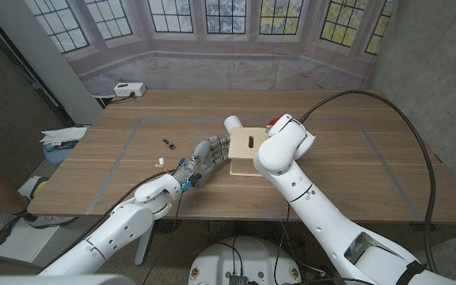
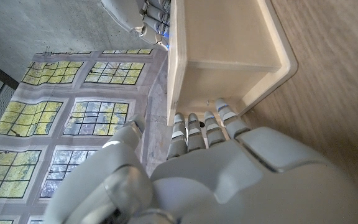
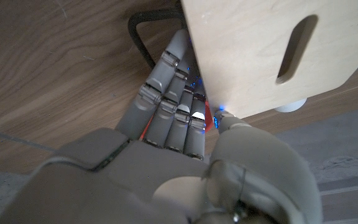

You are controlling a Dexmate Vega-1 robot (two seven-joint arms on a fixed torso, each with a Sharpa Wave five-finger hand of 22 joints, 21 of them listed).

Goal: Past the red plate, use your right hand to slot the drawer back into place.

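Both hands at the plywood drawer box (image 1: 248, 153), bench (image 1: 117, 166) centre

Box: rigid, light, slick; push its flat face squarely. Left hand (image 1: 204, 158) fingers (image 2: 194, 127) extended, touching its nine o'clock side; right hand (image 3: 185, 155) closed on its top board edge at the three o'clock side

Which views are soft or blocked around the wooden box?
Head view: even light, sharp, but the right arm covers part of the wooden box. Left wrist view: left hand near the lens is soft, box panel evenly lit. Right wrist view: right hand slightly blurred, the box's slot crisp.
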